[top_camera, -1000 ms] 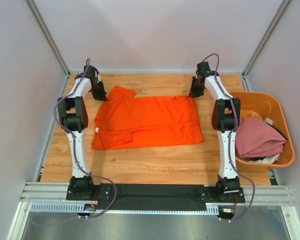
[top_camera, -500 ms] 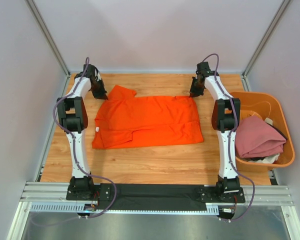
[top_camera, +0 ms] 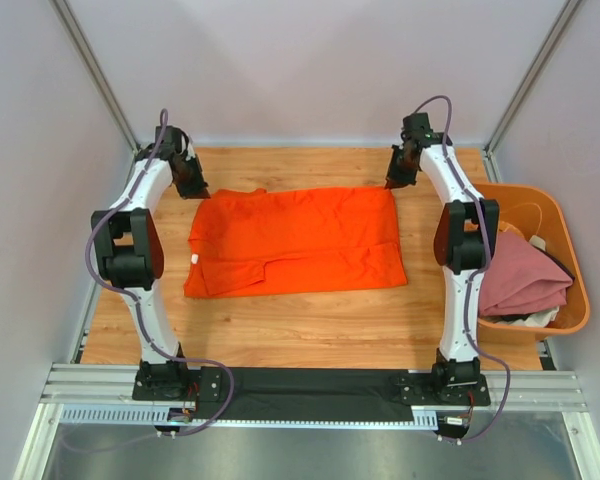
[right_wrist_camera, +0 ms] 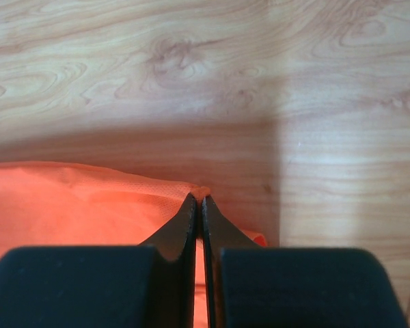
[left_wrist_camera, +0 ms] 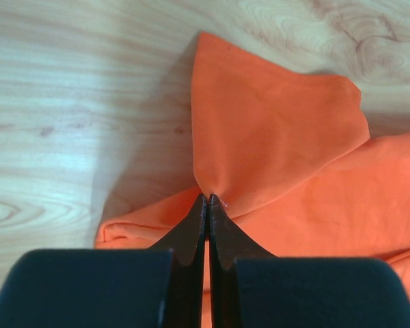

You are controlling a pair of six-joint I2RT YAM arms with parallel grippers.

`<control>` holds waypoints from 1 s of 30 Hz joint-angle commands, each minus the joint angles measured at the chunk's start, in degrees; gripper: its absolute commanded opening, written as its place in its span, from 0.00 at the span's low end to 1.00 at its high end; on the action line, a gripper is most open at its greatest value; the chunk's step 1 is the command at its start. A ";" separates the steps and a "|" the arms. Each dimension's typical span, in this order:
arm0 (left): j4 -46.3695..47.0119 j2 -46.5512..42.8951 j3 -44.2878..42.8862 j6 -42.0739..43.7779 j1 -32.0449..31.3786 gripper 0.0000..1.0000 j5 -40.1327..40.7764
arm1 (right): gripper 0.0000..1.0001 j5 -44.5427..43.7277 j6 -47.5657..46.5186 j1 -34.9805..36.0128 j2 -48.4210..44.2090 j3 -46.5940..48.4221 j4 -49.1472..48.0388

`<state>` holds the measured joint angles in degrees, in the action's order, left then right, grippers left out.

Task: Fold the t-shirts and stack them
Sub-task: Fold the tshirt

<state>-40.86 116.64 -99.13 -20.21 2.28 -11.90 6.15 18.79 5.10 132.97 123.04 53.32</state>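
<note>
A bright orange t-shirt (top_camera: 295, 238) lies spread across the middle of the wooden table (top_camera: 310, 325). My left gripper (top_camera: 194, 190) is shut on its far left corner, and in the left wrist view the cloth (left_wrist_camera: 273, 137) rises in a peak from the closed tips (left_wrist_camera: 209, 198). At the far right corner my right gripper (top_camera: 391, 183) is pinched shut on the hem (right_wrist_camera: 109, 198), a bit of orange showing at its tips (right_wrist_camera: 198, 198). A dusty pink t-shirt (top_camera: 518, 272) lies bundled in the tub on the right.
An orange plastic tub (top_camera: 570, 310) stands at the table's right edge, holding the pink cloth and some white and dark items. Metal frame posts and pale walls close in the back and sides. Both arm bases sit on the rail (top_camera: 310, 385) at the near edge.
Both grippers closed on the shirt's far corners and lifted slightly outward and back. The far edge now runs straight and taut, and the left sleeve flap has been pulled flatter.
</note>
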 commanded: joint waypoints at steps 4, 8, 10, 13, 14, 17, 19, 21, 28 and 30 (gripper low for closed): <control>1.05 -6.59 4.20 0.61 -0.53 0.00 3.55 | 0.00 -0.26 0.81 -0.18 -7.71 -6.83 1.43; 1.66 -10.11 7.98 0.52 -0.62 0.00 6.27 | 0.00 -1.67 1.34 -0.18 -10.96 -11.76 1.79; 1.14 -11.52 9.48 0.78 -0.70 0.00 7.24 | 0.00 -1.67 1.52 -0.27 -12.37 -14.40 1.26; 1.05 -12.84 11.85 0.78 -0.70 0.00 7.86 | 0.00 -2.10 1.95 -0.18 -14.66 -19.84 1.00; 0.96 -12.93 12.47 0.78 -0.70 0.00 7.95 | 0.00 -2.89 1.96 -0.18 -15.80 -20.73 0.91; 0.61 -13.80 14.23 0.70 -0.70 0.00 8.82 | 0.00 -5.01 1.52 -0.27 -17.12 -23.71 0.30; 0.43 -14.33 15.63 0.52 -0.70 0.00 10.49 | 0.00 -4.93 1.43 -0.27 -17.39 -24.69 -0.14; -0.09 -14.16 16.34 0.61 -0.70 0.00 11.63 | 0.00 -4.57 1.43 -0.27 -17.04 -25.22 -0.32; -0.45 -13.63 18.89 -0.45 -0.70 0.00 11.81 | 0.00 -4.31 1.69 -0.27 -14.67 -25.13 -0.67; -0.36 -13.46 19.50 -0.62 -0.79 0.00 11.64 | 0.00 -4.48 1.61 -0.27 -14.67 -25.66 -0.59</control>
<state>-41.34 105.06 -80.20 -20.40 1.50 -1.98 3.51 20.12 5.10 118.52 97.84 54.06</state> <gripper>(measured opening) 0.007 0.014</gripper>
